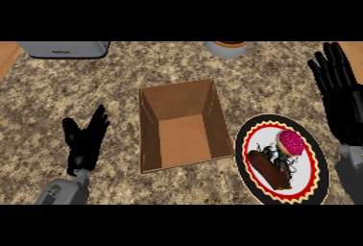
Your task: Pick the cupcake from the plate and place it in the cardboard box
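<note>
Two hands in head view. Right hand (339,91) is open at the right edge, fingers straight, holding nothing. Cupcake (291,142) sits on the plate (242,153), apart from that hand, below and to its left. Cardboard box (181,139) is just left of the plate. Left hand (85,138) is open and holds nothing, left of the box.

Grey appliance (64,49), cup (228,48): tops cut off

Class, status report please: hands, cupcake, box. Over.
Left robot hand open, left of cardboard box. Right robot hand open, at right edge. Cupcake on plate beside brown pastry. Box top open, path clear.
</note>
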Tool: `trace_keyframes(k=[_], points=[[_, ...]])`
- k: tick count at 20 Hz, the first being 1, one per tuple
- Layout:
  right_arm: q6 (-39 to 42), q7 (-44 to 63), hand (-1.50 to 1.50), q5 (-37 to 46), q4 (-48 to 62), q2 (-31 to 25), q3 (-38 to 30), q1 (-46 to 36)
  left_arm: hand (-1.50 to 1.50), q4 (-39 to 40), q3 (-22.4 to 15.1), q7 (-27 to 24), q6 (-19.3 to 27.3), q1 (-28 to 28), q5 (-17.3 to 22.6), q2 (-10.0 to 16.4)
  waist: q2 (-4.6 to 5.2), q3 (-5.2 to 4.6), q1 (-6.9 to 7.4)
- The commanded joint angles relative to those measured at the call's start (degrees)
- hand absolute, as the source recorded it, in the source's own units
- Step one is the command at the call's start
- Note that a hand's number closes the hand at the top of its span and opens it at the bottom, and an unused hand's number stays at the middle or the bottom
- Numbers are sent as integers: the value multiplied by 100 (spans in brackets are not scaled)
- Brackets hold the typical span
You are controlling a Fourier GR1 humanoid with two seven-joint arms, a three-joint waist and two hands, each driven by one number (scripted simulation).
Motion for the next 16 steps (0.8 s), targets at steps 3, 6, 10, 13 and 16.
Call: trace_keyframes(k=[3, 6, 10, 13, 16], points=[[291, -261, -150, -69, 419, 37, -359, -685, 0, -388, -66, -398, 16, 126, -670, 520, 17, 65, 108], [397, -554, -150, -254, 243, 104, -526, -851, 0, -736, -28, -731, -65, 224, -1141, 1244, -3, 71, 178], [-1459, -429, -150, 1334, 1003, 238, -404, 296, 0, -810, -113, -691, -153, 421, -1019, 1113, 4, 68, 63], [-1008, -1238, -150, 778, 1217, 508, -842, 302, 0, -1343, -186, -202, -62, 496, -1130, 1087, 2, 71, 42], [-402, -924, -150, 1185, 792, -28, -709, 558, 0, -1014, -35, -519, -70, 564, -1429, 843, 3, 61, -3]])
